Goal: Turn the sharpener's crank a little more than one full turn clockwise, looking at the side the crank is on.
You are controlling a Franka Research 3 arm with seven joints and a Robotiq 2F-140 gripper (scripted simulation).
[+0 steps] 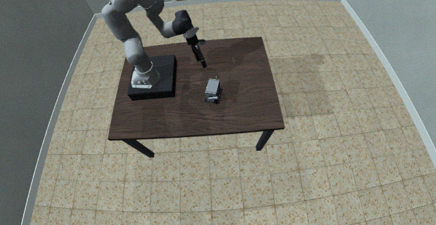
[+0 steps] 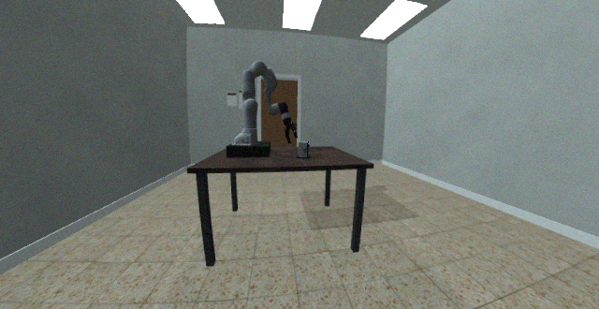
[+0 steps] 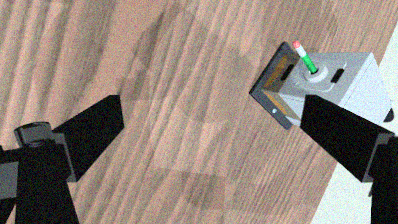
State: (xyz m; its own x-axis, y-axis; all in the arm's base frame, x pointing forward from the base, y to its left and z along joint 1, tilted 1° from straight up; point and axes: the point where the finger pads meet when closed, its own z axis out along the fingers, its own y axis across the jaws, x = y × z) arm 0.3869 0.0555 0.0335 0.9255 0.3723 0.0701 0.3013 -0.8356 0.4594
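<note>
The counter (image 1: pixel 238 116) is showing dark brown wood grain, and the sharpener (image 3: pixel 350 80) is showing grey with a green pencil (image 3: pixel 309 62). The gripper (image 3: pixel 210 135) is showing black; the floor (image 1: pixel 306 184) is showing speckled beige tiles.

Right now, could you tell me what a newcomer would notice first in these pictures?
A small grey box-shaped sharpener stands near the middle of the dark brown wooden table, with a green pencil poking from its face. The grey robot arm rises from a black base plate; its black end effector hangs wide open, apart from the sharpener.
</note>
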